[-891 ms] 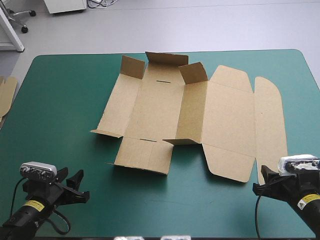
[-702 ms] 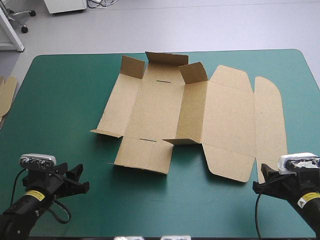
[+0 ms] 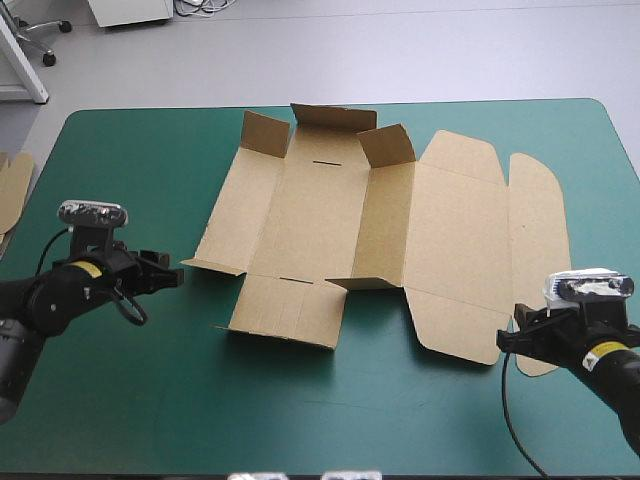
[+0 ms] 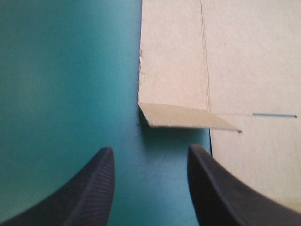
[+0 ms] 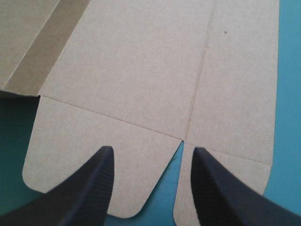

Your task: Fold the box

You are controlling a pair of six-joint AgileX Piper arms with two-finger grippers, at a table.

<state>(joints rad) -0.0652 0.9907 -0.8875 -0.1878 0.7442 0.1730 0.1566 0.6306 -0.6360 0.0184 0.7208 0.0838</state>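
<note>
The brown box [image 3: 330, 215] lies as a cut sheet in the middle of the teal-green table, mostly flat, with small flaps raised along its far edge and at its near left. My left gripper [image 3: 172, 276] is open just left of the raised near-left flap [image 3: 213, 266]. In the left wrist view that flap [image 4: 188, 117] stands a short way ahead of the left gripper [image 4: 150, 150]. My right gripper [image 3: 506, 342] is open at the sheet's near right edge. In the right wrist view the right gripper [image 5: 153, 151] straddles the notch between two flat flaps of the box [image 5: 141, 70].
An edge of more brown board [image 3: 12, 185] shows at the table's left edge. Bare teal-green cover [image 3: 130, 160] lies left of the box and along the near edge.
My left arm has swung from the near left corner forward toward the box's raised left flap. My right gripper has edged a little farther onto the sheet's near right edge.
</note>
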